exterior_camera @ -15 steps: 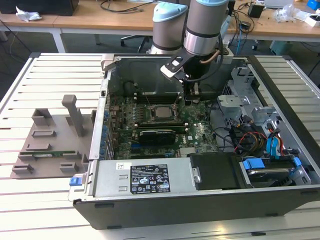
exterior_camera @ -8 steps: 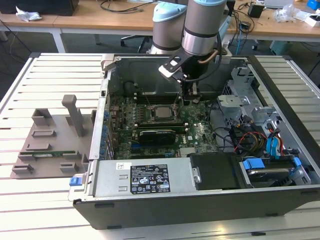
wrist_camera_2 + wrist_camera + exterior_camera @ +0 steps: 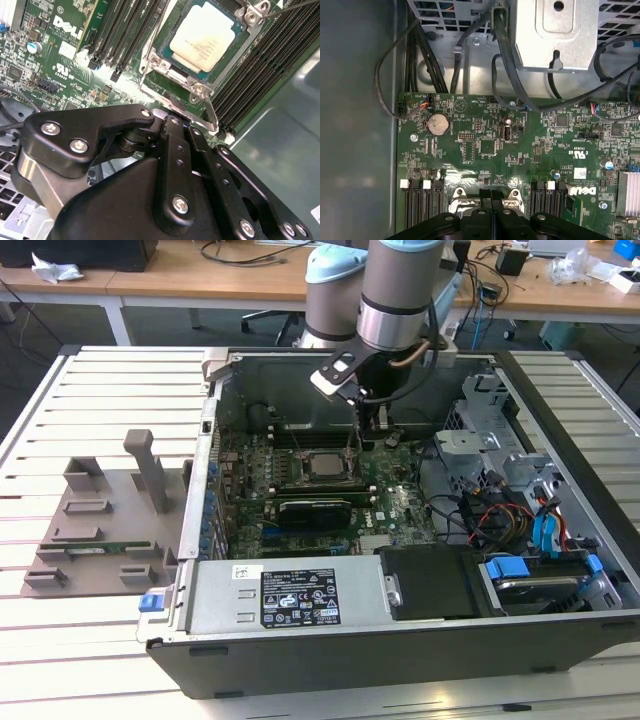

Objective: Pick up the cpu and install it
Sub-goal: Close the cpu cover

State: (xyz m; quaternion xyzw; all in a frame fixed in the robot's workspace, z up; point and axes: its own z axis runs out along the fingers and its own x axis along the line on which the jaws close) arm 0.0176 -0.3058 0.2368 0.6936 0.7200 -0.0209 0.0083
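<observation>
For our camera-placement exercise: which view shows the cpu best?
The second wrist view: the cpu sits in the socket frame, close and unobstructed. The exterior view shows it small and distant. The first wrist view reaches that frame's edge.

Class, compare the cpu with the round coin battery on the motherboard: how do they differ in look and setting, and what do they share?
Shape: the cpu is a flat square; the coin battery is a round disc. Setting: the cpu lies inside a metal socket frame between memory slots; the coin battery sits in the open near cables. Shared: both lie flat on the green motherboard, with pale metal tops.
</observation>
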